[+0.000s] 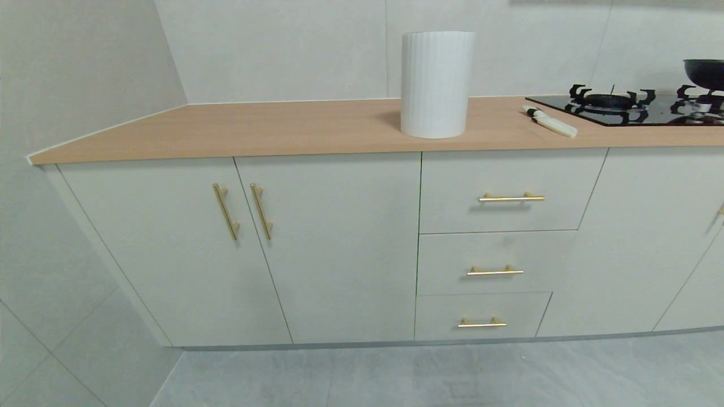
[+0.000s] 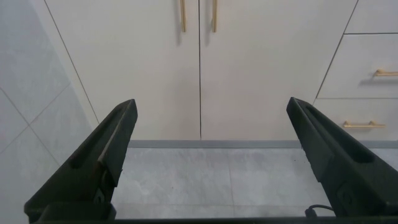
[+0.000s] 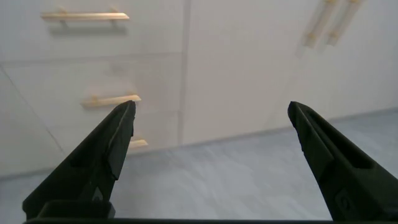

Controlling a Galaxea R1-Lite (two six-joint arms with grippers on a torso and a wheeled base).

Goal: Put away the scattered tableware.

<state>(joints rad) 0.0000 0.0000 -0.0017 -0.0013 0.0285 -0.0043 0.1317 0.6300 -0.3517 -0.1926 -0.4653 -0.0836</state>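
My left hand [image 2: 211,106] is wide open, its two dark fingers [image 2: 99,162] spread far apart with nothing between them. It hangs low in front of the two pale cabinet doors with upright brass bar handles [image 2: 199,62], above the grey tiled floor [image 2: 211,180]. My right hand [image 3: 211,107] is just as open and just as empty, and it faces the stack of three pale drawers with level brass handles [image 3: 93,56], also low over the floor.

The light wooden worktop [image 1: 254,127] runs along the tiled wall above the doors [image 1: 226,249] and the drawers [image 1: 503,226]. The tableware I can see is a cream-coloured flat utensil with a black band near one end [image 1: 550,121]. It looks like a knife, though I cannot be sure. It lies flat on the worktop, slanted towards the front edge, just beside the near left corner of the black glass gas hob [image 1: 628,110]. It is apart from both of my hands.

To its left stands a tall white ribbed cylindrical container [image 1: 437,85], upright, close to the worktop's front edge and above the seam between the right-hand door and the drawers. Utensil and container are near each other but do not touch. A dark pan [image 1: 704,70] sits on the hob's far burner at the right-hand end of the worktop.
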